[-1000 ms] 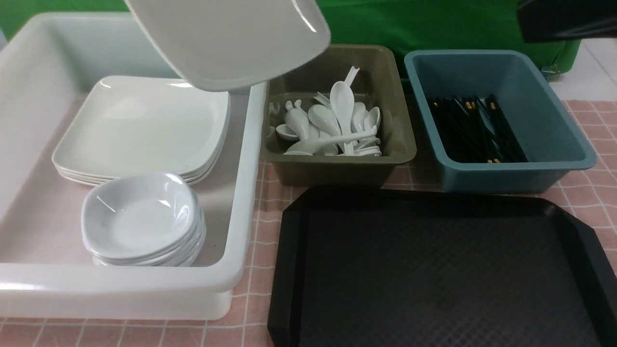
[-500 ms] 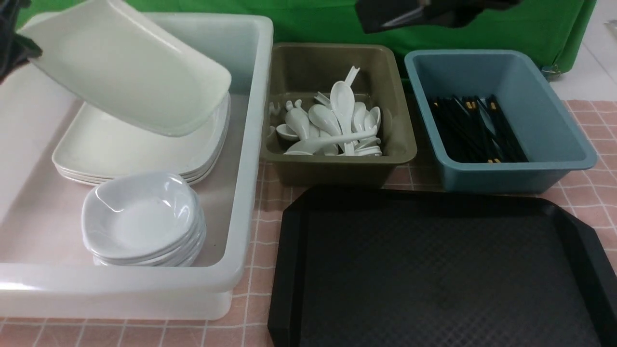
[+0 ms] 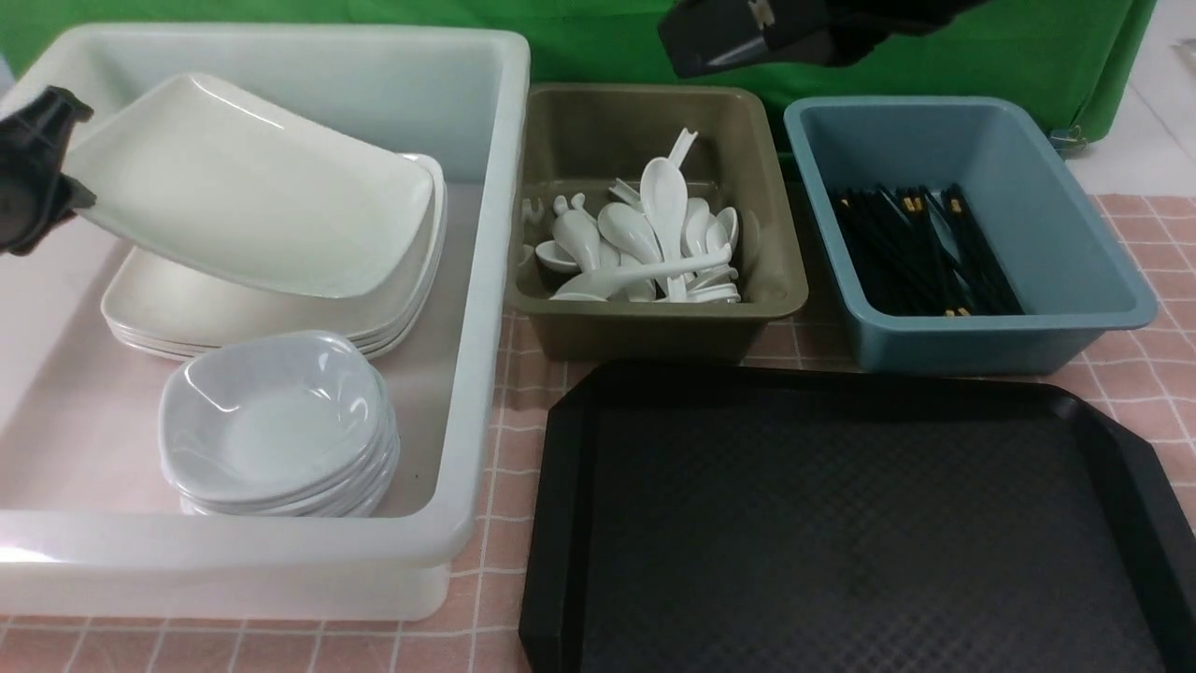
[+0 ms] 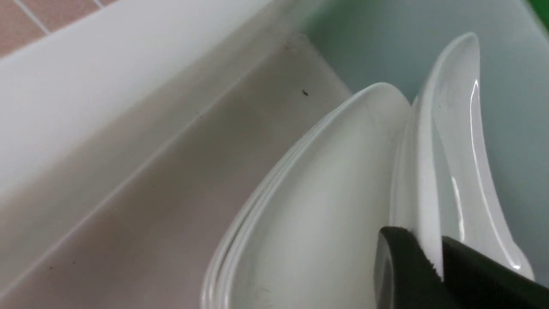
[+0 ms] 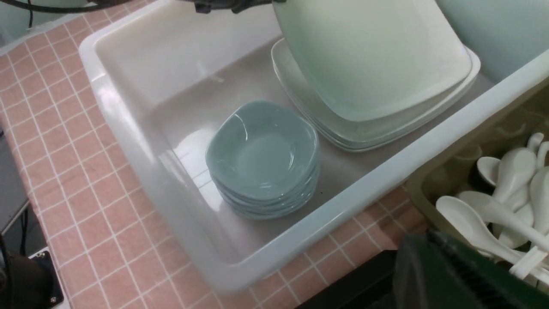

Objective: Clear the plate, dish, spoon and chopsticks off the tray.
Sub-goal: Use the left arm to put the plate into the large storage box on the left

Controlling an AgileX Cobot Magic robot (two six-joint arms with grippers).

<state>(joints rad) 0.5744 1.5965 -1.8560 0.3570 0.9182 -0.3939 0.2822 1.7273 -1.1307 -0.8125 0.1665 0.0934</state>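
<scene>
left claw [image 3: 56,154] clamped on plate [image 3: 252,196] far-left rim | plate tilted, low edge touching stack [image 3: 187,322] in bin [image 3: 467,374] | right claw [image 3: 738,42] together, farther off

Tray [image 3: 841,523] front right; behind it spoon bin [image 3: 654,224] left, chopstick bin [image 3: 962,234] right; big bin [image 3: 262,318] far left holds plate stack [image 3: 187,313] behind dish stack [image 3: 276,430], tilted plate [image 3: 252,187] leaning on plate stack.

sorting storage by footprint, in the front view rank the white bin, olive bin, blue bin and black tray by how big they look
1. white bin
2. black tray, cropped and nearest the camera, so unsure against the white bin
3. blue bin and olive bin look alike
</scene>
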